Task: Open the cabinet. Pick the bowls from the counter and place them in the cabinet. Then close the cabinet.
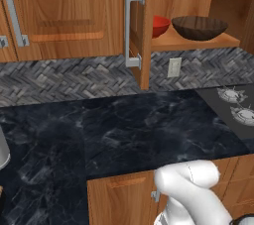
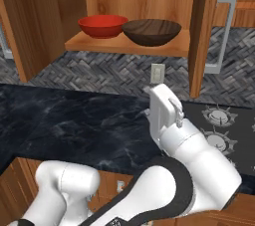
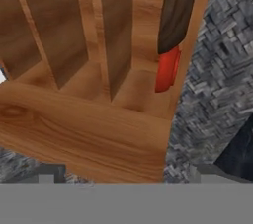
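Behind black marble counter (image 1: 124,130), herringbone tile wall (image 1: 64,80)

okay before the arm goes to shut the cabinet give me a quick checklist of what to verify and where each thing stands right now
1. Red bowl on the cabinet shelf: ok.
2. Brown wood-grain bowl on the same shelf, beside the red one: ok.
3. Counter free of bowls: ok in the part the base views show.
4. Claw empty: ok, open, nothing between the fingertips in the hand view.
5. Both doors swung open, bar handle clear to reach: ok.
6. Bowls set back far enough that the closing doors miss them: cannot tell; the brown bowl sits near the shelf's front edge.
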You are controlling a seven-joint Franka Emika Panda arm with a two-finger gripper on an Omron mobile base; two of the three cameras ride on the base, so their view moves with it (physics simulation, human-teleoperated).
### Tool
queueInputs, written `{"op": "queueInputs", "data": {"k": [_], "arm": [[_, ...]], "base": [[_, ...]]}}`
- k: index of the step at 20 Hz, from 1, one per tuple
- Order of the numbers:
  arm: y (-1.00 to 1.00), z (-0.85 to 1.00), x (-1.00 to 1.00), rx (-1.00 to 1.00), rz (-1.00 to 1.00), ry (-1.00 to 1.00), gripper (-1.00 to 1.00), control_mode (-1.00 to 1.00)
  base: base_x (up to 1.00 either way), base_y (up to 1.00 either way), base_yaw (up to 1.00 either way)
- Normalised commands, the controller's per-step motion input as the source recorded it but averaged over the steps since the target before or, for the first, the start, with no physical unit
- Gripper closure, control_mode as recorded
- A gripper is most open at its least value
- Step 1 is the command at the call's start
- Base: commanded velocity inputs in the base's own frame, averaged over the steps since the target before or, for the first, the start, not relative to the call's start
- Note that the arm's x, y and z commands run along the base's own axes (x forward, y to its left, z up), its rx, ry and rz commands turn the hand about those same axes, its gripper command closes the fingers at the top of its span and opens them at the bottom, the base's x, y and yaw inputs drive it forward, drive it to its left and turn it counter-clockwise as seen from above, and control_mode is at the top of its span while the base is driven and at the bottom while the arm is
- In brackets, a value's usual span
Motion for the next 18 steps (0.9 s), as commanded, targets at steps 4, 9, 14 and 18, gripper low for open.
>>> {"op": "queueInputs", "data": {"k": [4, 9, 14, 18], "arm": [[-0.26, 0.0, 0.02, 0.0, 0.13, -0.13, -1.0, -1.0], [-0.45, 0.0, 0.01, 0.02, 0.09, -0.11, -1.0, -1.0], [-0.41, 0.0, 0.05, 0.02, 0.05, -0.14, -1.0, -1.0], [-0.45, 0.0, 0.0, 0.07, 0.0, -0.07, -1.0, -1.0]], "base": [[0.0, 0.0, 0.0], [0.0, 0.0, 0.0], [0.0, 0.0, 0.0], [0.0, 0.0, 0.0]]}}
